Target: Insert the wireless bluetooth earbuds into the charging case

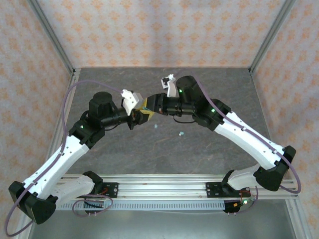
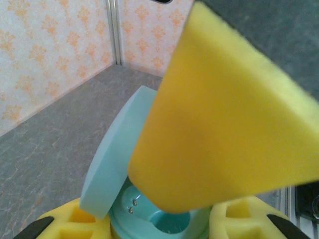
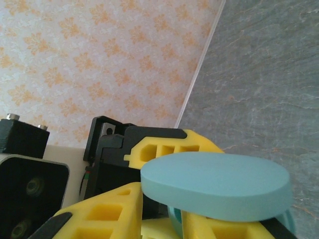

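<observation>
The smooth teal charging case (image 2: 167, 225) is pinched in the yellow jaws of the left gripper (image 2: 159, 218), up over the middle of the grey, stone-look tabletop (image 1: 124, 154). Its flat oval lid (image 2: 112, 164) stands open, tipped to one side. The right gripper (image 3: 159, 221) hangs just over the case. Its jaws are part open. Two tiny teal earbuds (image 1: 180, 133) lie near the tabletop's middle.

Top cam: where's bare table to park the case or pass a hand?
Bare: the far strip along the back wall, and the near stretch by the rail. Crowded: mid-table, where left gripper and right gripper meet at the teal case, loose teal earbuds just nearer.
</observation>
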Controlling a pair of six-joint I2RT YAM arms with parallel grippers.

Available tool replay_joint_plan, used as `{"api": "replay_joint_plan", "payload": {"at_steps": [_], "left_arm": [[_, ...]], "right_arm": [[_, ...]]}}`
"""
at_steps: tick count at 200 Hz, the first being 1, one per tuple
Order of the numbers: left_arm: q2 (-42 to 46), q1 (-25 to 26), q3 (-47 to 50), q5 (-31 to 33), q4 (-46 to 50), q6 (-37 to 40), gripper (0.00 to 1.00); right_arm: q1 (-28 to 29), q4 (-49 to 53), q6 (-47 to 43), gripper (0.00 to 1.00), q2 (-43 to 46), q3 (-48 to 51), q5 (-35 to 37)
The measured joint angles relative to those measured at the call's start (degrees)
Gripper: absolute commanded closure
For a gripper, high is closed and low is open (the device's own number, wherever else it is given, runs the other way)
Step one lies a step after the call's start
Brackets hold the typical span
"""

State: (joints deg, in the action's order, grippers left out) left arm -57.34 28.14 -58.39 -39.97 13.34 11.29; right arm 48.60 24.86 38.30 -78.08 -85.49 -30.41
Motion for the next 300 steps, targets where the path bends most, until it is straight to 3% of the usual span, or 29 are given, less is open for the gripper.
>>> {"api": "replay_joint_plan", "payload": {"at_steps": [52,122,148,184,226,300], "left_arm": [[0.68,-0.2,0.37,-0.04,0.46,0.81,1.0],[2.36,-2.05,3.28,-0.22,-1.07,0.63,1.0],[2.47,-2.45,3.39,-0.79,-1.03,0.61,1.0],[2.51,-3.63,3.28,-3.26,-0.72,0.59,1.0],[2.27,-4.66,1.95,-7.61,0.09,0.07,1.0],[-0.04,-5.7,-0.48,-13.64,1.84,-0.9,1.0]], "right_arm": [[-1.14,6.03,-0.92,0.7,-0.02,-4.0,1.84],[-11.54,11.34,-0.92,0.66,0.5,-10.43,-0.66],[-14.27,12.0,-2.21,0.55,1.11,-8.83,-1.95],[-12.31,11.89,-10.95,0.43,1.49,-6.82,-4.94],[-10.16,9.79,-18.03,0.41,3.48,-0.17,-5.53],[-4.63,10.29,-30.08,0.37,2.19,-3.87,-3.8]]}}
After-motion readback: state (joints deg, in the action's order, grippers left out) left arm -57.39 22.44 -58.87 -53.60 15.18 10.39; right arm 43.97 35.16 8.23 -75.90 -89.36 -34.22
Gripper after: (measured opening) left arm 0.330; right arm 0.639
